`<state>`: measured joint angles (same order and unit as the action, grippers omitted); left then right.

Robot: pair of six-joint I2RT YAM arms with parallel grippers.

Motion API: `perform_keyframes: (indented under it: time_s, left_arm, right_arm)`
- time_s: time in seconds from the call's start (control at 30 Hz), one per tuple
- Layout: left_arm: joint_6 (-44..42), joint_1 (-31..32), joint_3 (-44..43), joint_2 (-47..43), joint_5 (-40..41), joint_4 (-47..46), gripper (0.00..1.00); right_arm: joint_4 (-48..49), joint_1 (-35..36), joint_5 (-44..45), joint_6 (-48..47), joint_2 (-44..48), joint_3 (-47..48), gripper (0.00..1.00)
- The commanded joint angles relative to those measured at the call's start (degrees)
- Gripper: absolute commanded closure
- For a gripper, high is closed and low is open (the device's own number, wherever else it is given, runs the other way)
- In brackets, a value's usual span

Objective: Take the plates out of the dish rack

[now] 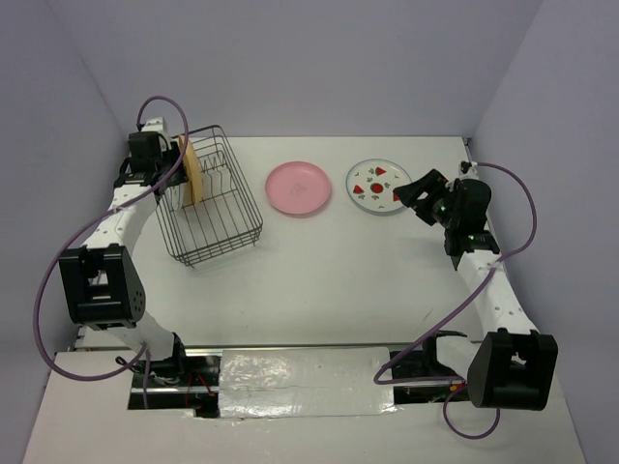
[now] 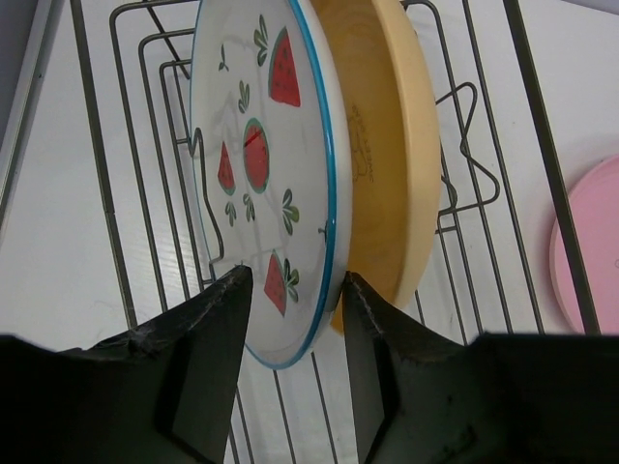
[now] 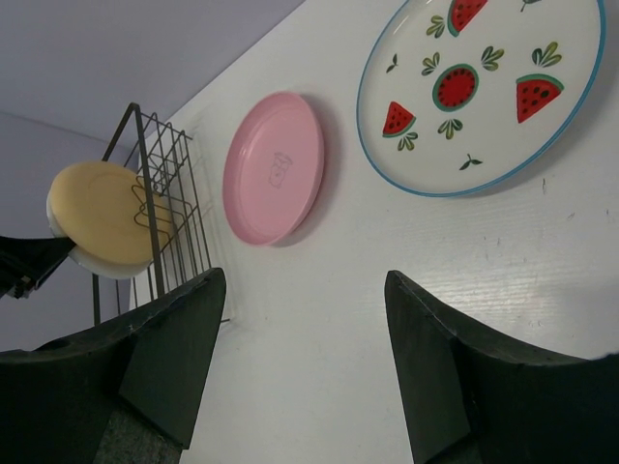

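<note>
The dark wire dish rack [image 1: 218, 227] stands at the far left. In it a yellow-orange plate [image 2: 397, 145] and a white plate with red watermelon marks [image 2: 261, 145] stand on edge side by side. My left gripper [image 2: 295, 280] is open, with the white plate's upper rim between its fingers; in the top view it [image 1: 172, 164] is at the rack's back left. A pink plate [image 1: 298, 187] and a second watermelon plate [image 1: 377, 186] lie flat on the table. My right gripper [image 1: 411, 193] is open and empty beside that watermelon plate [image 3: 474, 87].
The pink plate [image 3: 273, 169] lies between the rack [image 3: 164, 193] and the flat watermelon plate. Grey walls close the table at the back and sides. A shiny strip [image 1: 300, 382] runs between the arm bases at the near edge.
</note>
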<state>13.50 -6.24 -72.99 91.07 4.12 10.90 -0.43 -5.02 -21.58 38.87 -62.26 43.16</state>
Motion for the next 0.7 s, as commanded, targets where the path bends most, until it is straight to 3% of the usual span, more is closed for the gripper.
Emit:
perform_keyframes:
  time_s: [0.0,0.23,0.47,0.67]
  left_arm:
    - [-1.5,-0.2,-3.5,1.6,0.2,-2.2,0.46]
    - [-2.4,-0.2,-6.1,3.8,2.0,-0.7,0.58]
    - [-2.3,-0.2,-9.0,4.8,2.6,0.7,0.97]
    - [-4.6,-0.1,-15.8,6.5,3.9,5.2,1.0]
  right_arm:
    - [1.5,0.3,0.8,-1.3,1.9,-0.1,0.26]
    - [1.6,0.3,1.0,-1.3,2.0,0.0,0.26]
    - [1.5,0.3,1.5,-1.4,2.7,-0.1,0.26]
    - [1.1,0.2,2.2,-1.6,3.0,-0.1,0.26]
